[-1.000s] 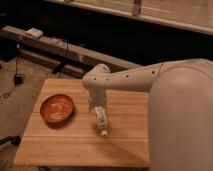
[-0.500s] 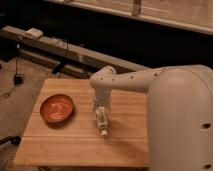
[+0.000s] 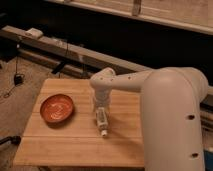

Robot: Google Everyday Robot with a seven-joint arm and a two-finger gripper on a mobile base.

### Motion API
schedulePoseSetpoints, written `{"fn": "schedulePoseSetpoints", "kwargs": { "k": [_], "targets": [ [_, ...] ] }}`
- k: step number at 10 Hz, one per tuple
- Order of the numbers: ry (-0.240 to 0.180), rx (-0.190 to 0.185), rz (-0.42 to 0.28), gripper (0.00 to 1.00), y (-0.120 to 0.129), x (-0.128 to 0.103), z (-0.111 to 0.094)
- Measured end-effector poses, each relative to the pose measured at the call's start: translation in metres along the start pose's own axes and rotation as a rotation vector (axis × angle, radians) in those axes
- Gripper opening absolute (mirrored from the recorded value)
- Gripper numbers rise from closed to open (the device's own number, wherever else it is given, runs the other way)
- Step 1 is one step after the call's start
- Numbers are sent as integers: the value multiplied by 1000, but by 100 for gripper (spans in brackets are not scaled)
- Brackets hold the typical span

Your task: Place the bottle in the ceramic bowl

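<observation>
white bottle [image 3: 102, 121] beneath claw [image 3: 99, 112], orange bowl [image 3: 57, 109] left

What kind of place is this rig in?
Probably a lab or office test area, not a home: wooden table on carpet, loose cables below a ledge. Gripper is at the bottle, apart from the bowl.

Ceramic bowl [image 3: 57, 109]: orange-red glaze; faint lighter swirl marks inside.
Bottle [image 3: 102, 125]: white body, pale label, white cap.
Gripper [image 3: 99, 114]: pale grey-white; located over the middle of the table, at the bottle's upper end.
Arm [image 3: 170, 95]: off-white casing; a few small dark dots on its side.
Table [image 3: 65, 145]: light honey-coloured wood; boards divided by thin darker seams.
Floor [image 3: 27, 75]: dull grey-brown, mottled.
</observation>
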Motion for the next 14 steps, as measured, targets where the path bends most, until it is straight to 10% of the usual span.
{"fn": "schedulePoseSetpoints", "kwargs": {
  "k": [6, 12, 14],
  "targets": [
    [38, 30, -10, 61, -1, -4, 21],
    [69, 83, -17, 2, 1, -1, 12],
    [58, 96, -41, 0, 8, -5, -13]
  ]
}}
